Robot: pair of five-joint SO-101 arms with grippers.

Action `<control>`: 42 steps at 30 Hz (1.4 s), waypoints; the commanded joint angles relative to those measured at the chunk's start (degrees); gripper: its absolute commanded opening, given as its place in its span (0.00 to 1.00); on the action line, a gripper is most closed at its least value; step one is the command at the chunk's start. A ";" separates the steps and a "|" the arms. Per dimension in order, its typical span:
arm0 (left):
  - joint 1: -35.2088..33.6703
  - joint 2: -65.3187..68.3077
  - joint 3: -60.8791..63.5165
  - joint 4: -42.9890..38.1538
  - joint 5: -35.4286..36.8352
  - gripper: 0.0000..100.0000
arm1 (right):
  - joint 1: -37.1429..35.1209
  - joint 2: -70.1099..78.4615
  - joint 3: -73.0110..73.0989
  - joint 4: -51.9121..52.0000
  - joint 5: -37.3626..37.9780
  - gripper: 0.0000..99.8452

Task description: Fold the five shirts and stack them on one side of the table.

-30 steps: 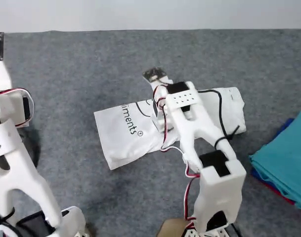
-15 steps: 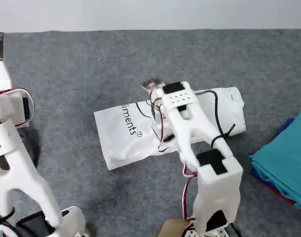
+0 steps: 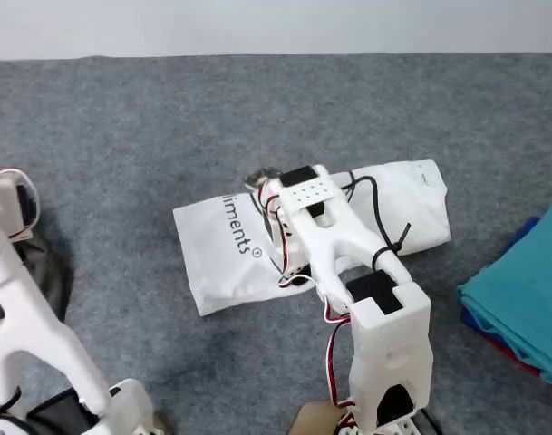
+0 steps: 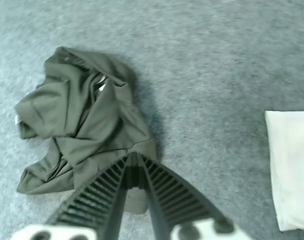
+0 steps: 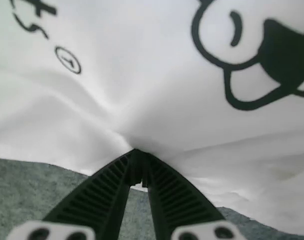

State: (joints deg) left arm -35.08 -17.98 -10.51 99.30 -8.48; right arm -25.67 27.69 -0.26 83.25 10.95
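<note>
A white shirt (image 3: 223, 245) with black print lies roughly folded in the middle of the grey table. My right gripper (image 3: 256, 182) is at its near edge; in the right wrist view the right gripper (image 5: 137, 156) is shut, with the white shirt (image 5: 142, 75) puckered into its tips. A crumpled olive shirt (image 4: 82, 120) lies at the table's left, and a dark patch of the olive shirt (image 3: 47, 272) shows beside my left arm (image 3: 22, 308). My left gripper (image 4: 135, 162) is shut, its tips over the olive shirt's near edge.
A stack of folded shirts (image 3: 520, 299), teal on top with blue and red beneath, sits at the right edge. One end of the white shirt (image 4: 291, 170) lies a short way from the olive one. Bare grey table (image 3: 149, 118) stretches across the back.
My right gripper has drawn back from over the white shirt's middle toward the near side and left. The left arm has shifted slightly left.
</note>
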 commanded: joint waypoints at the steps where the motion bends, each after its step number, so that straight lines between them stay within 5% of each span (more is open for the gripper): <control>1: -1.05 -1.85 -0.66 1.05 -0.44 0.00 | -0.48 -2.42 -2.20 1.98 -0.35 0.01; 11: -1.32 -1.93 -0.66 1.05 -0.26 0.00 | -7.25 -9.89 -16.53 1.63 -0.70 0.01; 21: -2.55 -1.93 -0.66 1.14 -0.18 0.00 | -18.07 -6.37 -19.16 -8.48 -14.77 0.15; 30: -6.33 -1.93 -0.31 1.14 -0.44 0.00 | -25.71 -0.66 -19.25 -15.43 -20.66 0.16; 42: -6.42 -1.93 -0.31 1.23 -0.44 0.00 | -27.21 7.60 -19.25 -19.30 -21.98 0.22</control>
State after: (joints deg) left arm -41.14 -17.98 -10.51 99.30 -8.48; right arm -53.01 35.34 -16.00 64.53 -10.42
